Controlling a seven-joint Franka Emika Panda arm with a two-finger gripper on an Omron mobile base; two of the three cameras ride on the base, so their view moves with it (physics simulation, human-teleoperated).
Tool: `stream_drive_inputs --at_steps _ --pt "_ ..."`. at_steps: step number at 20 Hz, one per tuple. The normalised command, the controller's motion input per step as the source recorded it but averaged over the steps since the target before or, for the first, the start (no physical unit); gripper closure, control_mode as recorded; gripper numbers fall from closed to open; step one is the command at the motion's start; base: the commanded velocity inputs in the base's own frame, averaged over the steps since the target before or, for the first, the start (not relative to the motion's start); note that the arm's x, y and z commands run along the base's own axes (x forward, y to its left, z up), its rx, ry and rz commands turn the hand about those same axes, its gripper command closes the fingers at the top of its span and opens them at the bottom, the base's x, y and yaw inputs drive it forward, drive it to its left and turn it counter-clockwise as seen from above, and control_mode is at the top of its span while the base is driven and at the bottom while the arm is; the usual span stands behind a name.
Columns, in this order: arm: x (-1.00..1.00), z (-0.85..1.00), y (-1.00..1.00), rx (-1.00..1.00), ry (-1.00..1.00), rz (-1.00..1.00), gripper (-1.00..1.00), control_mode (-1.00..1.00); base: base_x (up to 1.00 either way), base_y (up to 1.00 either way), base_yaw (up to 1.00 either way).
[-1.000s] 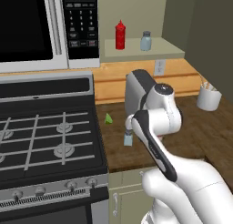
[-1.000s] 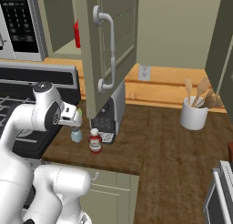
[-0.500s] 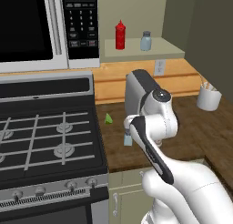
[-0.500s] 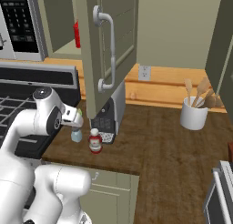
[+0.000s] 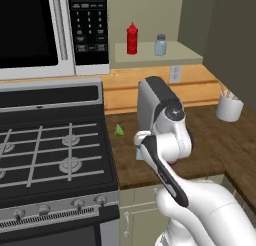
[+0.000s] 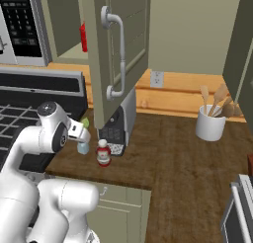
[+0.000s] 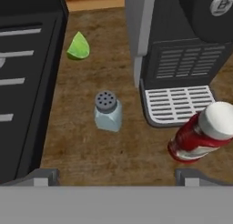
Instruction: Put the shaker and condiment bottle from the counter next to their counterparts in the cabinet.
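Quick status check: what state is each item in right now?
gripper: open, above the counter, holding nothing
shaker: upright on counter, untouched
condiment bottle: upright on counter, by the coffee machine
cabinet: door open
twin shaker: on shelf beside squeeze bottle

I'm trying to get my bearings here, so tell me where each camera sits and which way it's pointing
Left base view: behind the arm on its left, facing forward and down at the stove and the open cabinet; the white arm rises at lower right.
Right base view: behind on the right, facing the counter and cabinet door; the arm rises at lower left.
Hand view: on the hand, looking down past the open pincer at the shaker and condiment bottle.
Shared: right base and hand views both show the shaker, bottle and coffee machine.
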Motion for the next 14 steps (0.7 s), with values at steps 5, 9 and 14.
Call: stream_drive_inputs --at_steps 5,9,14 --pt "0.35 -0.09 0.01 0.09 0.00 0.00 -1.00 -1.00 0.00 0.00 0.00" --pt "0.49 -0.06 0.03 0.06 0.00 0.00 -1.00 -1.00 0.00 0.00 0.00" --pt "0.53 -0.10 0.24 0.00 0.03 -0.04 -1.00 -1.00 0.00 0.00 0.00"
